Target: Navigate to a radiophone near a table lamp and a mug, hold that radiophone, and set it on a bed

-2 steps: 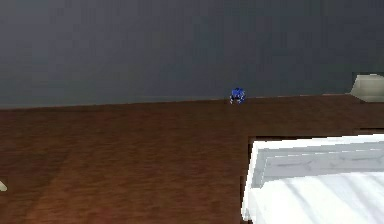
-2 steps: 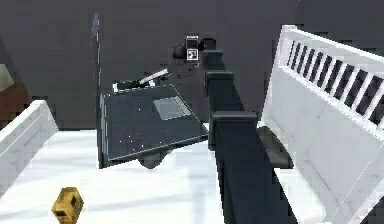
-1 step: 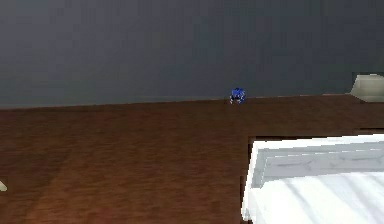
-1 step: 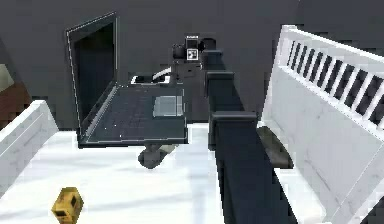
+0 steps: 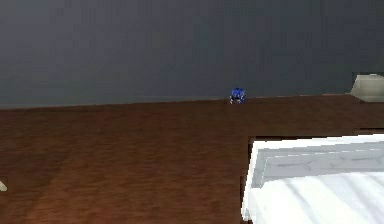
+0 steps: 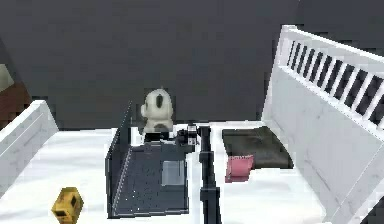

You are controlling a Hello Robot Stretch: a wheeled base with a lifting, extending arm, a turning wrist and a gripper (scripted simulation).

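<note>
White bedding spreads under the arm (image 6: pixel 207 185), so I judge the drive and the pickup are likely done and only the setting-down on the bed (image 6: pixel 85 160) is left. From the left of the arm side view: a small yellow thing (image 6: pixel 67 203) lies near the footboard (image 6: pixel 25 140), then an open laptop (image 6: pixel 145 170) with a pale round toy (image 6: pixel 157 108) behind it. The claw (image 6: pixel 178 136) sits at the laptop's far corner, dark on dark; I cannot tell whether it grips anything, and where the radiophone is I cannot say. Right of the arm lie a dark folded cloth (image 6: pixel 255 145) and something pink (image 6: pixel 238 168). In the forward view a tiny blue thing (image 5: pixel 237 95) by the wall (image 5: pixel 150 50) is too small to name.
</note>
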